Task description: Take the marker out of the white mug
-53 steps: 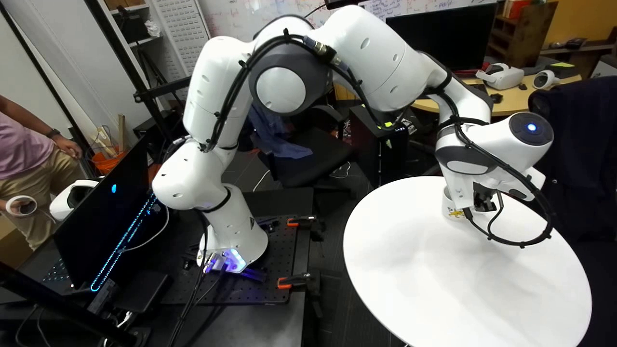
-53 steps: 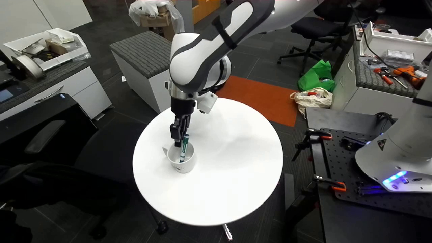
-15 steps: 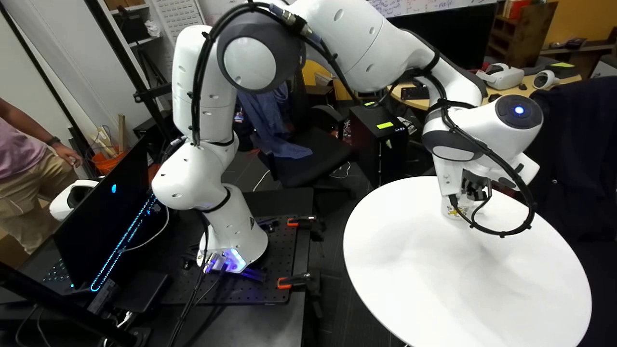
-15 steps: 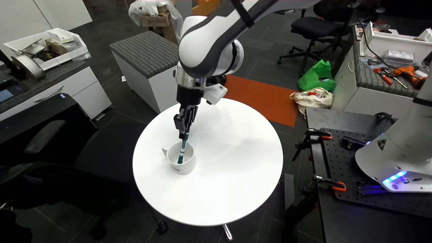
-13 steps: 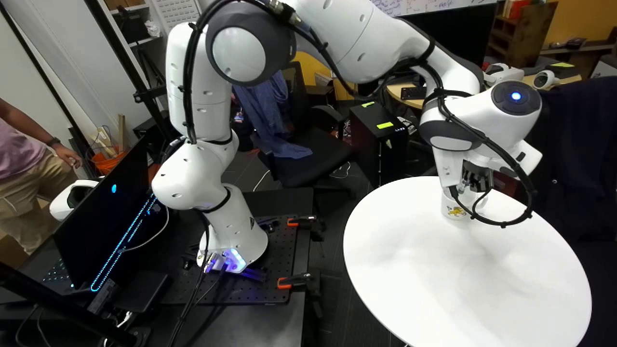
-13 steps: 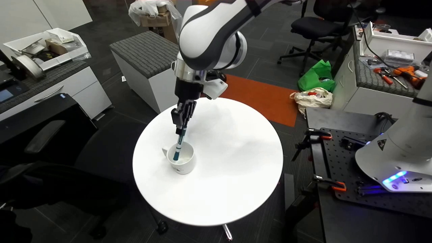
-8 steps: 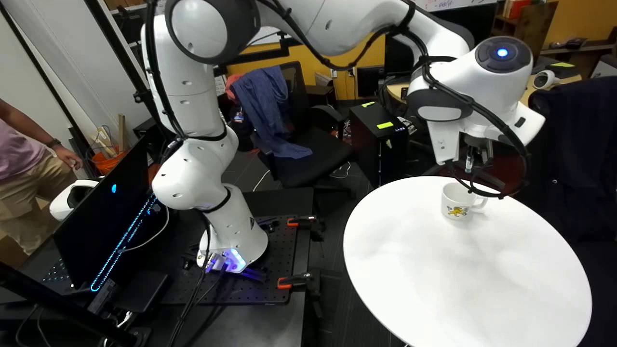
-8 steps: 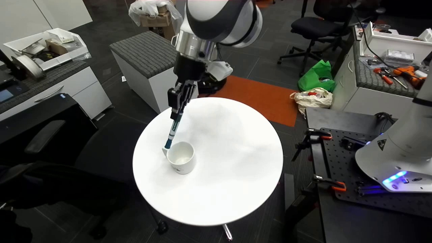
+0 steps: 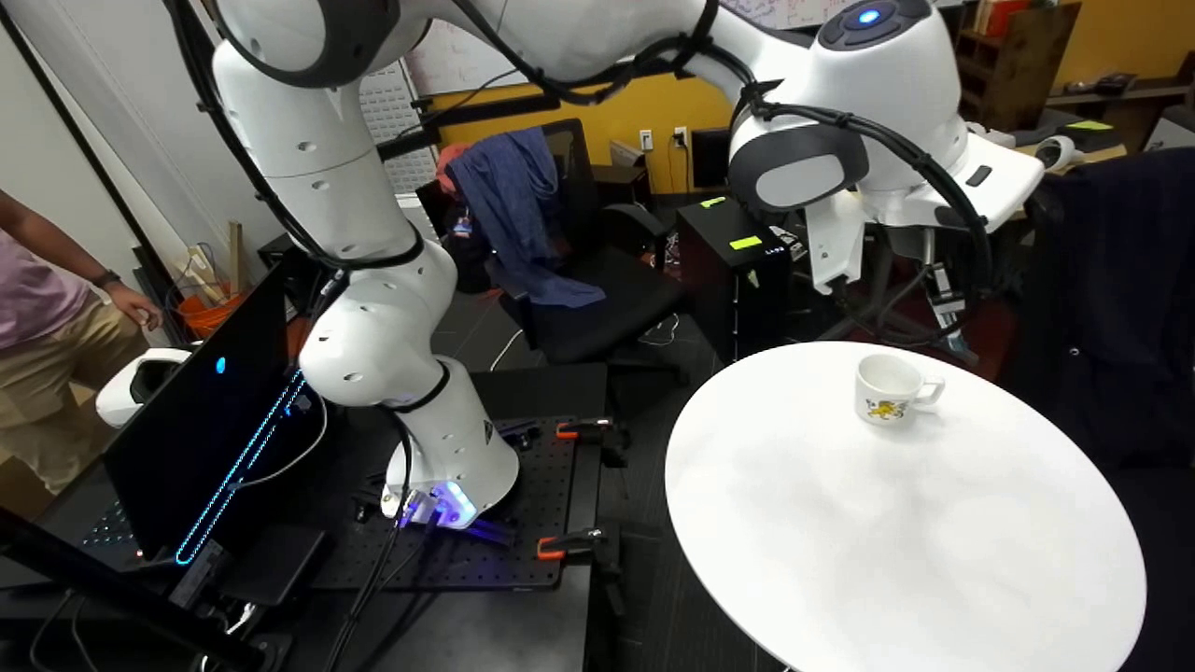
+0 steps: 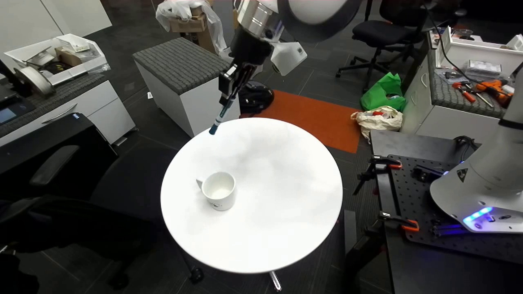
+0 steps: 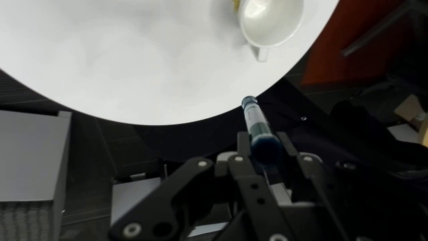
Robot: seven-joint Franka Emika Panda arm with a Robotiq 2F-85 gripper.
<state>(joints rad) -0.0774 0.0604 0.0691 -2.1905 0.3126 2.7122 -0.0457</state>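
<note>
The dark teal-green and white marker (image 10: 221,117) is held in the air, tilted, clear of the mug. My gripper (image 10: 227,98) is shut on its upper end. In the wrist view the marker (image 11: 256,121) sits between the two fingertips (image 11: 265,144) and points away past them. The white mug (image 10: 222,201) stands upright on the round white table and shows an empty inside. It also stands in an exterior view (image 9: 882,390), handle and yellow print showing, and in the wrist view (image 11: 267,35). The marker is above and apart from the mug, near the table's edge.
The round white table (image 10: 286,183) carries the mug near one edge. A black chair (image 10: 73,163) stands close to the table. A grey-topped cabinet (image 10: 175,65) stands beyond the table edge near the gripper. The robot's base stands on a black bench (image 9: 532,485) apart from the table.
The marker stood in the mug earlier. My gripper took hold of it, lifted it out over the rim, and moved up and away from the mug. The mug stayed almost in place.
</note>
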